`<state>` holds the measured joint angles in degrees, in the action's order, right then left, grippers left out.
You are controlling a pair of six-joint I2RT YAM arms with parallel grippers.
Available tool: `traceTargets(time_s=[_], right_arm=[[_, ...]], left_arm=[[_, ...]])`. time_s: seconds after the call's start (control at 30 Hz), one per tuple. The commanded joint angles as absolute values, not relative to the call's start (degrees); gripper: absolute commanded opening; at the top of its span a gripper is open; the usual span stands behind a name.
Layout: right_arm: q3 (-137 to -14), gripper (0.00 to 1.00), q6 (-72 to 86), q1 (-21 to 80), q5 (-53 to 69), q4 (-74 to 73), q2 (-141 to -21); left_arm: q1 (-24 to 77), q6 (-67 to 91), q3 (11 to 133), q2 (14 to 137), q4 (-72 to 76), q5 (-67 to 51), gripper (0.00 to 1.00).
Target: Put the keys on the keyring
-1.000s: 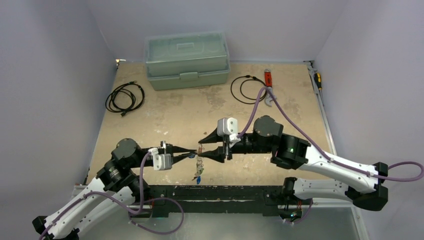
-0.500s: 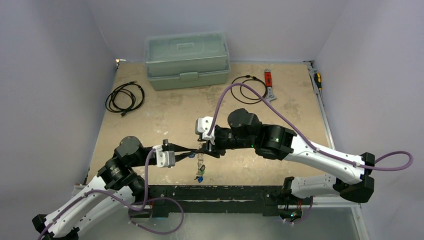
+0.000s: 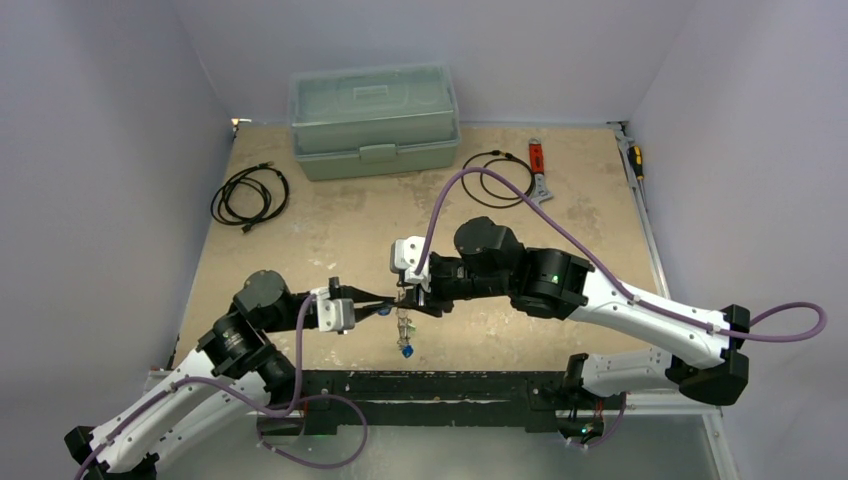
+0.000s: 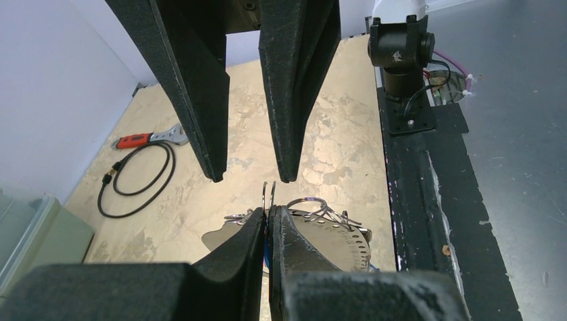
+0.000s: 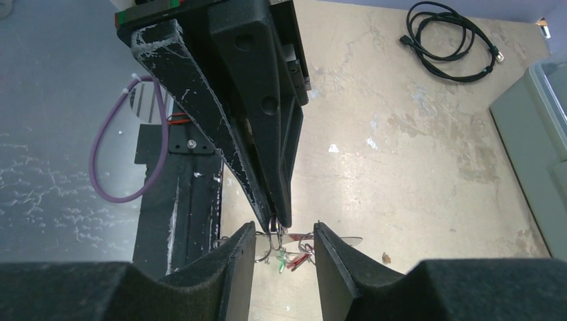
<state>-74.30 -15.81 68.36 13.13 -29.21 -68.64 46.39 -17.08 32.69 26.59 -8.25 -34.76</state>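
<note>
Overhead, tiny silver keys (image 3: 403, 338) with coloured heads are hanging above the scuffed beige surface (image 3: 330, 230), seemingly threaded already; plain pale walls (image 3: 100, 150) are enclosing it. Left wrist: the left end effector (image 4: 269, 215) is pinching the thin silvery metal keyring (image 4: 269, 194). Right wrist: the right end effector (image 5: 284, 234) is hovering spread around that pinch.
</note>
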Motion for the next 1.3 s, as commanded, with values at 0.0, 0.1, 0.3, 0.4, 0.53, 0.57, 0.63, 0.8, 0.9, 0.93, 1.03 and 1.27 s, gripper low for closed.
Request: traceTargets(time_s=[0.0,0.1,0.3,0.4,0.53,0.57,0.63,0.8,0.9,0.93,1.03,1.27], right_arm=[[-76.74,0.41,-16.50,68.56,15.02,-29.09,-68.27],[-76.28,0.42,-16.44,68.63,14.88,-28.72,-68.67],[-75.21,0.39,-16.35,68.63,14.29,-27.29,-69.98],[-75.26,0.36,-16.34,68.63,14.48,-27.08,-70.69],[-75.33,0.32,-16.34,68.64,14.33,-27.07,-70.93],[-75.34,0.31,-16.30,68.64,14.25,-27.15,-70.88],[-75.41,0.30,-16.26,68.63,13.82,-27.39,-70.93],[-75.19,0.25,-16.26,68.59,13.16,-27.91,-70.77],[-75.00,0.26,-16.25,68.61,12.44,-28.44,-70.44],[-74.91,0.26,-16.26,68.59,12.28,-28.55,-70.14],[-74.77,0.26,-15.94,68.61,12.04,-28.94,-69.38],[-74.79,0.26,-15.92,68.56,11.93,-29.03,-68.91]], left_arm=[[45.92,-16.61,35.86,26.81,-5.27,-33.76,0.00],[45.77,-16.55,35.86,26.81,-5.11,-33.91,0.00],[45.55,-16.38,35.77,26.71,-4.92,-33.99,0.00],[45.57,-16.28,35.74,26.72,-4.92,-33.97,0.00],[45.56,-16.26,35.69,26.61,-4.84,-34.00,0.00],[45.60,-16.29,35.68,26.55,-4.83,-33.99,0.00],[45.54,-16.26,35.76,26.54,-4.83,-33.94,0.00],[45.60,-16.26,35.69,26.21,-4.88,-33.68,0.00],[45.61,-16.27,35.71,26.06,-4.86,-33.58,0.00],[45.59,-16.26,35.70,26.02,-4.84,-33.60,0.00],[45.59,-16.29,35.69,26.02,-4.75,-33.62,0.00],[45.48,-16.21,35.66,25.97,-4.75,-33.66,0.00]])
